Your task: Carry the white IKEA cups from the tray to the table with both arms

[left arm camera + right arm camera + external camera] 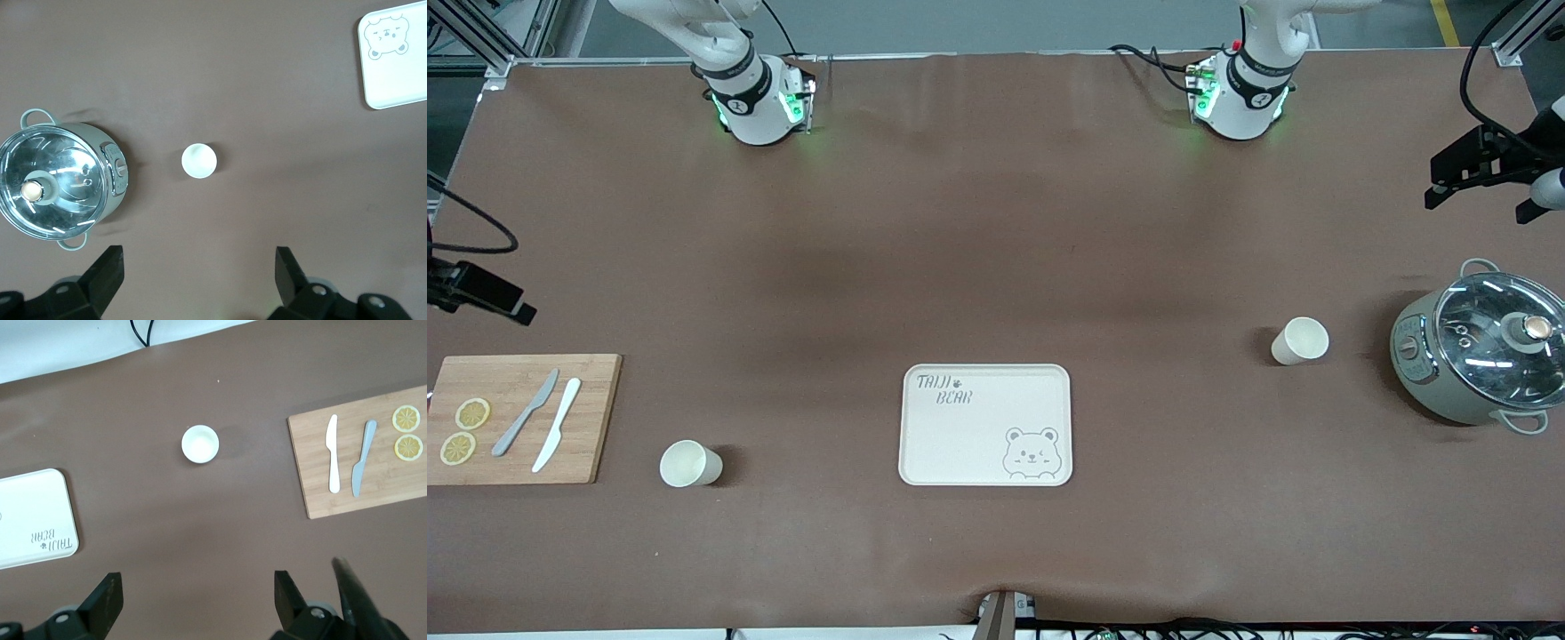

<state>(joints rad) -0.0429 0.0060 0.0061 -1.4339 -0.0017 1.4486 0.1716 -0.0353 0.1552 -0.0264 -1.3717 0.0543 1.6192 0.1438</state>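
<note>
a brown-covered table (996,222) held a cream tray (985,425) printed with a bear and the words "taiji bear", lying near the middle. both white cups stood upright on the table, neither on the tray. one white cup (1300,340) stood toward the left arm's end, between the tray and a grey-green cooking pot with a glass lid (1480,348); this cup was farther from the front camera than the tray. the other white cup (689,463) stood toward the right arm's end, between the tray and a wooden cutting board (520,419). on the board lay a grey knife (525,412), a white knife (557,424) and two lemon slices (464,431).

the left gripper (199,277) hung high in the air above the cup beside the pot, its black fingers (107,270) spread wide apart and holding nothing. the right gripper (197,597) hung high above the cup beside the board, its fingers (107,593) likewise spread wide and holding nothing. in each wrist view the cup showed well clear of the fingers, round rim (199,161) facing the camera.
</note>
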